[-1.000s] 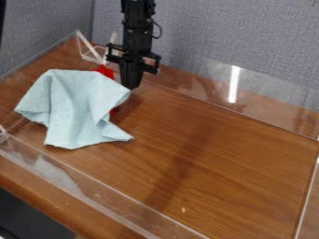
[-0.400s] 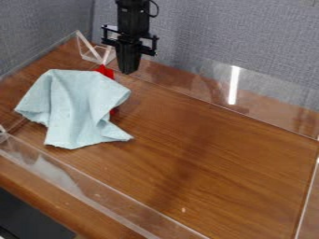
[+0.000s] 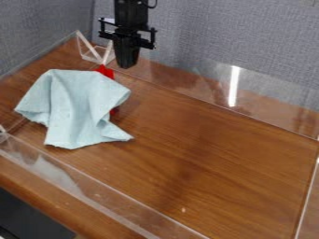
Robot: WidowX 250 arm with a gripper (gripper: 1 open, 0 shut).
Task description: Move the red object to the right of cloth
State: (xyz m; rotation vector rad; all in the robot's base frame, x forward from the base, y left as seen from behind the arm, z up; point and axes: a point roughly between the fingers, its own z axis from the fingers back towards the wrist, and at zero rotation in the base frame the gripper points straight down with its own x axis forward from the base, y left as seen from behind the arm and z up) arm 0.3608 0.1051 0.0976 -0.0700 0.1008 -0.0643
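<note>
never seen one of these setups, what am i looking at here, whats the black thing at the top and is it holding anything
There is just one picture, taken by a camera that looks down at the table from off to one side. The black thing is the end of a robot arm. It points straight down and ends in a gripper, two fingers that pinch things. Right now the fingers are closed together.

The surface is a wooden table with low clear plastic walls around it. On it lies a rumpled pale blue-green cloth. Just behind the cloth's far corner, a bit of the red object peeks out, lower than the fingertips and to their left. It does not look pinched between the fingers, though this one view cannot fully settle that.
</note>
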